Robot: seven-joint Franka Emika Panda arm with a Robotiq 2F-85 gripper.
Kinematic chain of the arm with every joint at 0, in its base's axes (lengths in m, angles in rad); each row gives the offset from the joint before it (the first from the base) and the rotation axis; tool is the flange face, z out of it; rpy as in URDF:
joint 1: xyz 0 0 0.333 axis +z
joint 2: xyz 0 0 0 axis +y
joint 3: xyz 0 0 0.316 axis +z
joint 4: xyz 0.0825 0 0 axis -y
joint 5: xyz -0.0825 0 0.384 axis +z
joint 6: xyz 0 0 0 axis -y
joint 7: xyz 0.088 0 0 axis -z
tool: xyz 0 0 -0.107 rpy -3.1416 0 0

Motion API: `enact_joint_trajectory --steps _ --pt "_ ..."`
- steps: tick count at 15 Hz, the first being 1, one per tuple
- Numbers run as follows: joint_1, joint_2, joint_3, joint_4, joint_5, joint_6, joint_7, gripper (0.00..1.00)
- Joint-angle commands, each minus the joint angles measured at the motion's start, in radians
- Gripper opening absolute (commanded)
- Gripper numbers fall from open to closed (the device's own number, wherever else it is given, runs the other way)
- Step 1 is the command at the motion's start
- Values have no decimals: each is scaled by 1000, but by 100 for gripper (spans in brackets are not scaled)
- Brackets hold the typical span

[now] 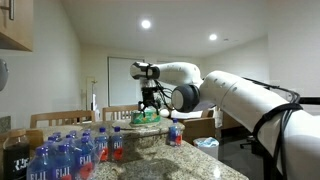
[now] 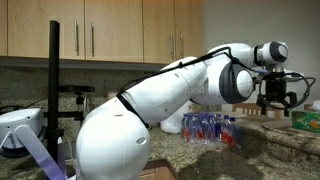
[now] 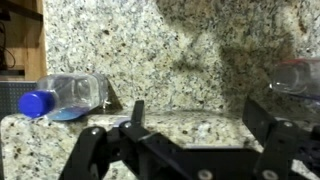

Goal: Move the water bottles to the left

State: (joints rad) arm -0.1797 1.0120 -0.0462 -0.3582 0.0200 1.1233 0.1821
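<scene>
Several small clear water bottles with blue caps and red labels stand on the granite counter. In an exterior view one water bottle stands alone just right of and below my gripper, and others sit further left. A cluster of bottles shows left of my gripper. In the wrist view my gripper is open above bare counter with nothing between its fingers. A blue-capped bottle lies to its left, and part of another bottle shows at the right edge.
A wrapped pack of larger FIJI bottles fills the near left of the counter. A green object lies off to the side of the gripper, seen also as a green object. Wooden cabinets hang behind, and a black stand rises nearby.
</scene>
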Motion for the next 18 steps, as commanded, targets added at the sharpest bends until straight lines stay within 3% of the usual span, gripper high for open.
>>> enact_joint_trajectory --steps 1,5,15,16,18 --pt "-73 -23 -2 -29 5 -18 -67 100" --pt "-134 -15 -4 -28 1 -14 -127 100" --pt "-194 33 -36 -29 -17 23 -212 100" --pt "-153 64 -26 -30 -9 54 -165 100" --pt "-142 92 -23 -17 -12 77 -178 100"
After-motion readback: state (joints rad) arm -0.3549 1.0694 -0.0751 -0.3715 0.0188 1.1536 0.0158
